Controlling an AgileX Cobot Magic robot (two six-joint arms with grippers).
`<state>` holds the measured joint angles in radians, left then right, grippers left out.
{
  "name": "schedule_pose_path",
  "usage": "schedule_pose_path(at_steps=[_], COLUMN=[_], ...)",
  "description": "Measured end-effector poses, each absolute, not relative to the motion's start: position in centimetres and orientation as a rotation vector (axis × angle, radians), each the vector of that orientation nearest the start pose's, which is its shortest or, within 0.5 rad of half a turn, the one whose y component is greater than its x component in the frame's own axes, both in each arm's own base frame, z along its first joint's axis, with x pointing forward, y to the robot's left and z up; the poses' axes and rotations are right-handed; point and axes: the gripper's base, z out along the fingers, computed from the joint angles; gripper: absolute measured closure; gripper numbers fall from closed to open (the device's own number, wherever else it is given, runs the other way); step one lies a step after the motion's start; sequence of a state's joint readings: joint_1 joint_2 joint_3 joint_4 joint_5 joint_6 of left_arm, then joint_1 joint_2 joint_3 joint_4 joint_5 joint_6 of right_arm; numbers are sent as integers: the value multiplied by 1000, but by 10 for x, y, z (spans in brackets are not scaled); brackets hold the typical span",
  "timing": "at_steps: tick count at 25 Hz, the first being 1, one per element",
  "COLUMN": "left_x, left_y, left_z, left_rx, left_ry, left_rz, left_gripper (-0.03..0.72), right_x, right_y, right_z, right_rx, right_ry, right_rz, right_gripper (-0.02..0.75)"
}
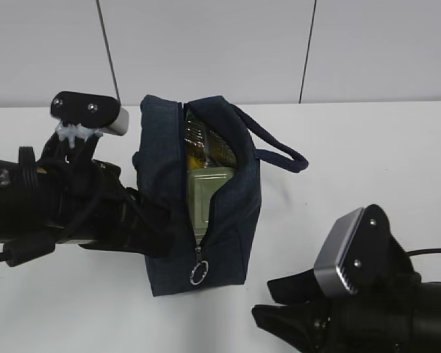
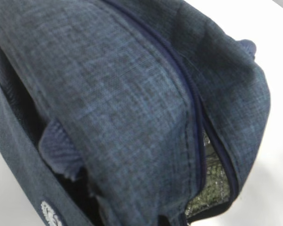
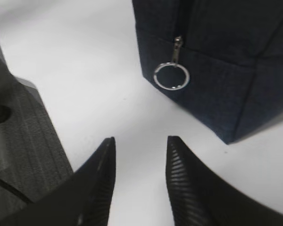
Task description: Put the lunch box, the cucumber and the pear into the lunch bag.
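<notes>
**Soft bag, half packed, on a bare white table**

On the left, the left gripper point(image 1: 143, 220) was pressed against the side of the lunch bag point(image 1: 162, 154); its wrist camera showed mostly navy cloth, so whether its jaws pinched the fabric could not be told. The bag stood in the middle of the white table point(image 1: 382, 147), zipper open along the top, with the lunch box point(image 1: 204, 193) lying inside and something yellow and dark beyond it, too hidden to name. The cloth looked limp and likely to sag, so the wall or a padded handle point(image 1: 279, 151) seemed the best hold; the ring pull point(image 3: 171, 76) would suit the zipper. On the right, the right gripper point(image 3: 139, 155) hovered empty, jaws narrowly apart, near the bag's front corner. A plain pale wall point(image 1: 220, 44) stood behind.
</notes>
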<state>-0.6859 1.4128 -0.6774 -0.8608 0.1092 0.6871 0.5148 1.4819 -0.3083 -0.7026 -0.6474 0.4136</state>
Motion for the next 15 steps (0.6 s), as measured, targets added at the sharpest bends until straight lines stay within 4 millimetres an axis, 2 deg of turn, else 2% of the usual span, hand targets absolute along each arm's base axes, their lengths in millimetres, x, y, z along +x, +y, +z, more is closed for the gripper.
schedule_pose_path(at_steps=[6,15], left_x=[208,208], left_y=[-180,-180], left_z=[214,214], left_rx=[645,646], left_ry=[2254,2252], left_rz=[-525,-523], left_gripper=[683,683], right_x=[189,205], right_y=[157,173], right_z=[130,130], right_rx=[-950,-995], right_ry=[1916,1829], right_rz=[759,825], right_gripper=[452,450])
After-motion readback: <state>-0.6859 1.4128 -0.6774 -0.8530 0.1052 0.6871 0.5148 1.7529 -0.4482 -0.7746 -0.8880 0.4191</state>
